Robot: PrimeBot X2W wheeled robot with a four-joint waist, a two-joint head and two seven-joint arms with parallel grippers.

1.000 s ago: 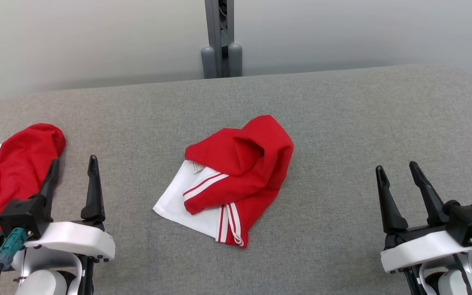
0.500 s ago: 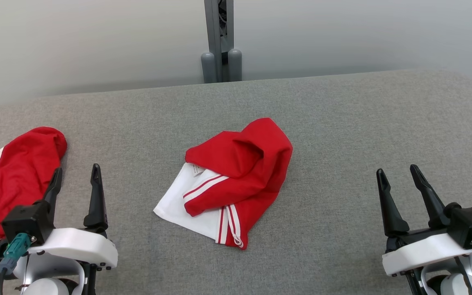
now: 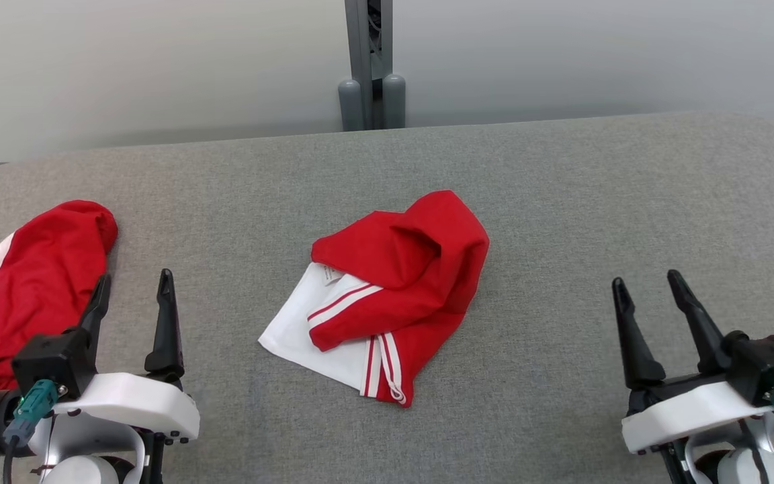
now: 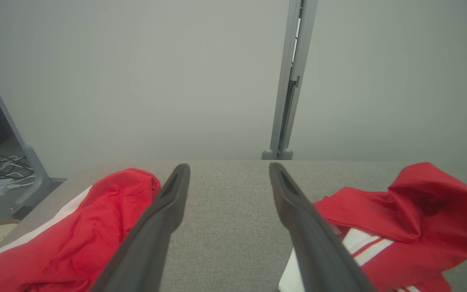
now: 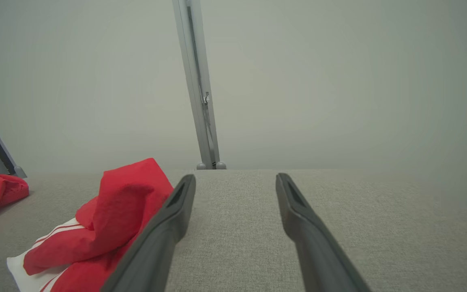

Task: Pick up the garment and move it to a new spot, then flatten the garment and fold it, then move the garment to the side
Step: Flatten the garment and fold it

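My view crops red cloth (image 3: 24, 296) at left bench (image 3: 562, 202) edge. Bunched garment (image 3: 394, 296) runs near-left to far-right; left gripper (image 3: 135, 277), right gripper (image 3: 646, 278) gape empty.

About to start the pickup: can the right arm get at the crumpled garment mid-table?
Probably yes: the right claw is open, and bare grey table lies between it and the crumpled garment.
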